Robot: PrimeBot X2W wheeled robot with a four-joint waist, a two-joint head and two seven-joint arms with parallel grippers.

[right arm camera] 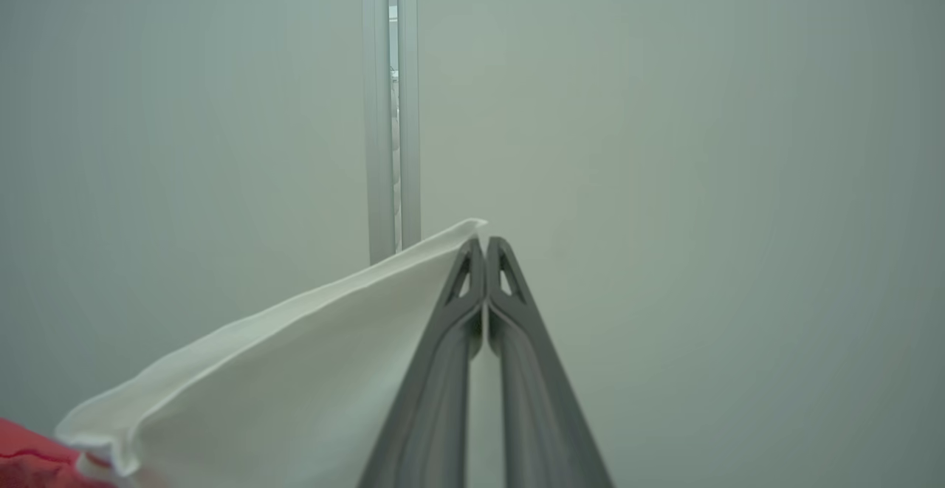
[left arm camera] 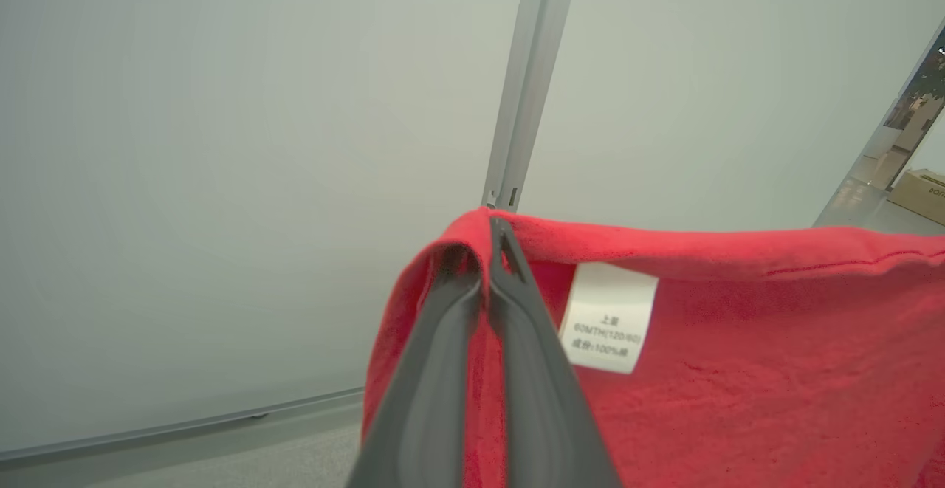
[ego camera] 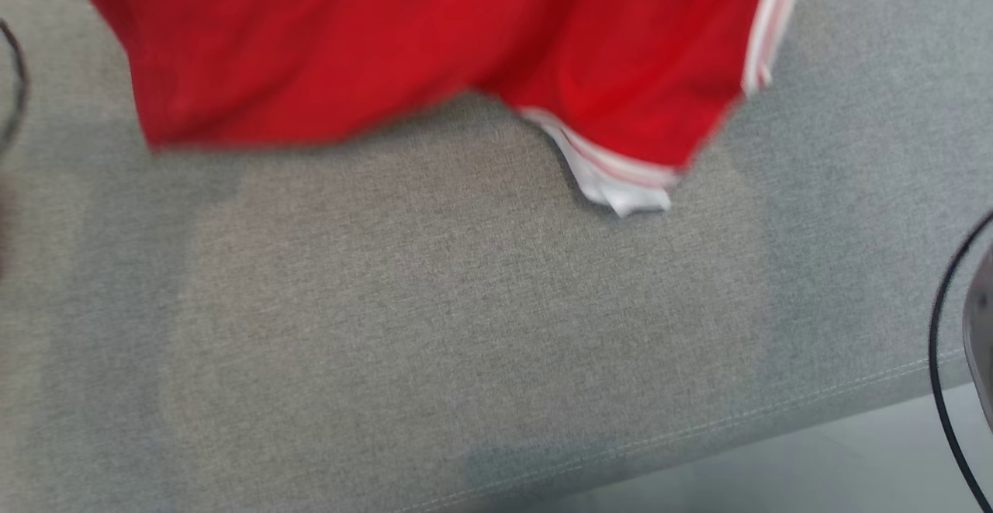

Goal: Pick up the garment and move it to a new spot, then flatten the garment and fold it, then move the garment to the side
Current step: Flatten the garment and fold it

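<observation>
Head view blurred. Red garment (ego camera: 388,47) spans top of frame, white-striped side at its right edge, folded white trim corner (ego camera: 621,187) lowest. Below it lies a grey upholstered cushion (ego camera: 465,327). Can't tell if the hem touches it. Pale floor (ego camera: 814,466) lies past the cushion's stitched front edge. A black cable loop (ego camera: 942,389) shows at the right edge, another at the left edge (ego camera: 17,86), both well apart from the cloth.

Left gripper (left arm camera: 493,226): fingers pressed together, clamped on the garment's red top edge, cloth draped over the tips. White care label (left arm camera: 609,318) sits just beside the fingers (print too small to read). Behind: pale wall panels, a metal strip (left arm camera: 528,82) betw. them, cardboard box (left arm camera: 919,193) far right.

Right gripper (right arm camera: 486,252): fingers together, white part of the garment pinched at the tips, running down-left and covering the lower wall there. Red cloth at the bottom-left corner.
</observation>
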